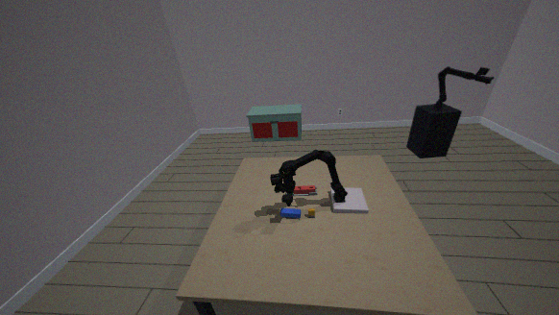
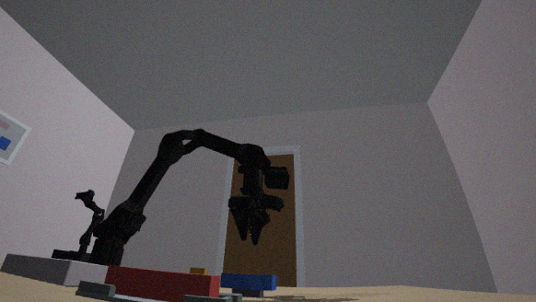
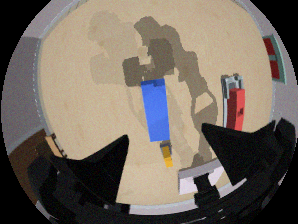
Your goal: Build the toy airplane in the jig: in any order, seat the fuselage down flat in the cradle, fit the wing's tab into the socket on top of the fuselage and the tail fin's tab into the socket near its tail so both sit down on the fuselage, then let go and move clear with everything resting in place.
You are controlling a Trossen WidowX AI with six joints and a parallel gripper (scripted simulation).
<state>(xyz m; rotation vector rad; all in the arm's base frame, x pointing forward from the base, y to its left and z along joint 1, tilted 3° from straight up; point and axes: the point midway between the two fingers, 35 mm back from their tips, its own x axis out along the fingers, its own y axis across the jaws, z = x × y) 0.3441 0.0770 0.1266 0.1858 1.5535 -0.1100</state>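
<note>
The red fuselage (image 1: 304, 189) (image 2: 161, 282) (image 3: 235, 109) lies lengthwise in the grey cradle (image 2: 96, 289) (image 3: 225, 106) and looks level; a dark socket shows on its top. The blue wing (image 1: 291, 213) (image 2: 249, 281) (image 3: 156, 110) lies on the table apart from it, with a darker part under it in the exterior view. The small yellow tail fin (image 1: 311, 212) (image 2: 198, 271) (image 3: 167, 156) lies on the table beside one end of the wing. My gripper (image 1: 288, 202) (image 2: 249, 242) (image 3: 165, 133) is open and empty, pointing down above the wing. Whether the fuselage touches the cradle floor is hidden.
A white slab (image 1: 352, 206) (image 2: 41, 269) (image 3: 187, 186) lies under the arm's base, near one end of the fuselage. The table (image 1: 336, 259) carries the arm's shadow around the wing. A second arm stands on a black pedestal (image 1: 433, 131) away from the table.
</note>
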